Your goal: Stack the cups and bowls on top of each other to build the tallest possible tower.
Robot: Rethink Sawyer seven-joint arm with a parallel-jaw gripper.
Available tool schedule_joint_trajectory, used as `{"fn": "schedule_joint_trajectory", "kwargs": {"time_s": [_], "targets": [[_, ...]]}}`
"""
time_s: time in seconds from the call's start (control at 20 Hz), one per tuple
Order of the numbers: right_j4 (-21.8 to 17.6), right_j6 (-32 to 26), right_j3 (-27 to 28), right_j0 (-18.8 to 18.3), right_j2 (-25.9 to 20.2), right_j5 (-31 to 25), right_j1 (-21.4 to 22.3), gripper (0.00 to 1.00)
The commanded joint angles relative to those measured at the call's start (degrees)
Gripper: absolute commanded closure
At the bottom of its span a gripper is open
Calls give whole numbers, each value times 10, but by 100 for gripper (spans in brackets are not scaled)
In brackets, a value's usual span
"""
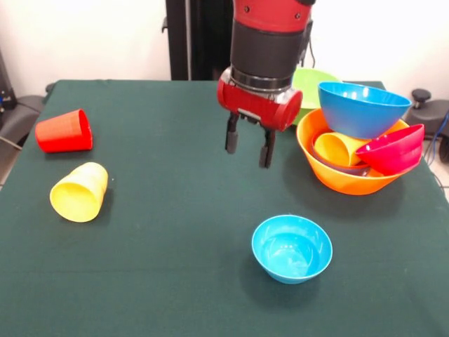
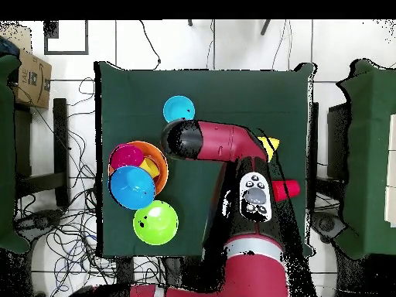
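Observation:
My gripper (image 1: 248, 147) hangs open and empty above the middle of the table, left of the tower. The tower (image 1: 358, 140) is a large yellow-orange bowl (image 1: 344, 181) holding a yellow cup (image 1: 335, 148) on its side, a crimson bowl (image 1: 393, 149) and a tilted blue bowl (image 1: 361, 109) on top. A lime green bowl (image 1: 312, 81) stands behind it. A small light-blue bowl (image 1: 291, 248) stands upright near the front. A red cup (image 1: 64, 131) and a yellow cup (image 1: 79, 192) lie on their sides at the left. Overhead, the arm (image 2: 220, 141) hides the gripper.
The green table (image 1: 168, 267) ends close beyond the tower on the right. The black pedestal (image 1: 196, 38) stands at the far side. Overhead, the tower (image 2: 138, 170), green bowl (image 2: 155, 222) and light-blue bowl (image 2: 179, 109) show; chairs and cables surround the table.

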State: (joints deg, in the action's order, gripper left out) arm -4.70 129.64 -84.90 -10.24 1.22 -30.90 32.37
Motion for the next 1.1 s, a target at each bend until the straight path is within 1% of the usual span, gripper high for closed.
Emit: {"fn": "schedule_joint_trajectory", "kwargs": {"time_s": [0.05,0.3,0.5,0.65,0.85,1.0,1.1], "targets": [[-43,-82,76,-3,-60,-73,-39,0],[-39,-81,108,-3,-63,-100,-48,0],[-41,-91,128,-9,-69,-106,-59,0],[-41,-91,133,-10,-71,-112,-60,0],[-39,-92,150,-9,-75,-138,-57,0],[-40,-96,181,-7,-77,-160,-69,0],[-43,-88,190,-2,-74,-155,-81,0]]}}
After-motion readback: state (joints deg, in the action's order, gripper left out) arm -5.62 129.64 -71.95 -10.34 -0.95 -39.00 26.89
